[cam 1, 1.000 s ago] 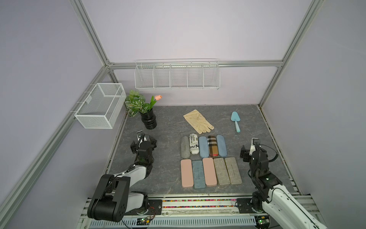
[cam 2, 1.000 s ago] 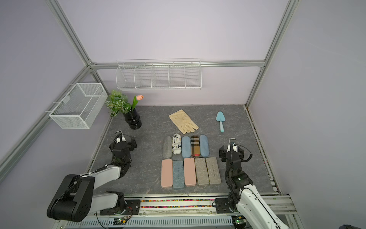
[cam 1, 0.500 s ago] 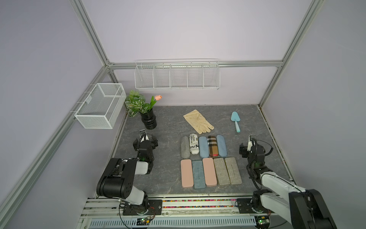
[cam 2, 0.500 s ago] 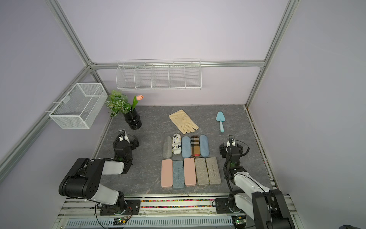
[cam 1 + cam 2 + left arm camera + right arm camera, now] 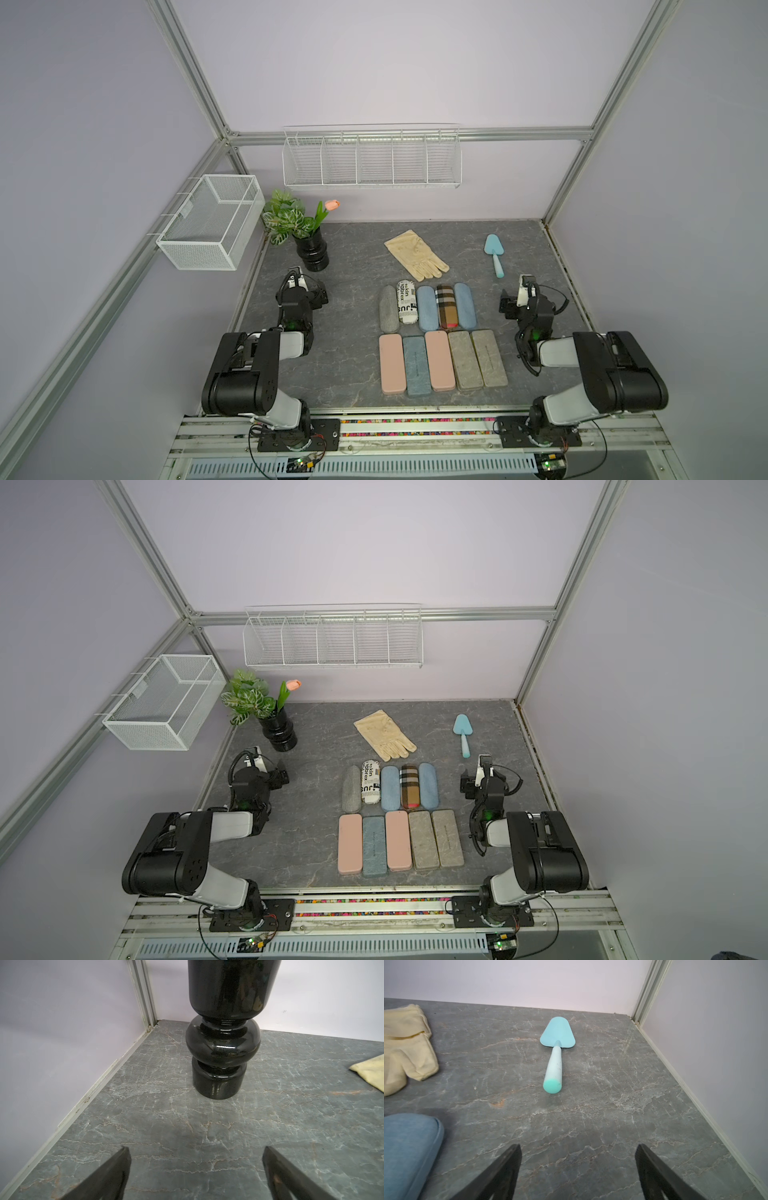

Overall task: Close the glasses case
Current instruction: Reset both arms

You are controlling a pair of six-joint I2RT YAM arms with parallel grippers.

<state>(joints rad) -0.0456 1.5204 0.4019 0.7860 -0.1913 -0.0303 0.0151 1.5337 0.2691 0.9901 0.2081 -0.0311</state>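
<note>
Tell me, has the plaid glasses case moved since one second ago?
No. The plaid case still lies in the same place relative to the black vase.

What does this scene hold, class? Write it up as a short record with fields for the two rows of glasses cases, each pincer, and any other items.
back row: five rounded soft glasses cases, all look shut
front row: five flat rectangular glasses cases, all look shut
left pincer: open, empty, facing the glossy black vase
right pincer: open, empty, facing the light blue hand trowel
elsewhere: cream fabric glove, lying flat
</note>
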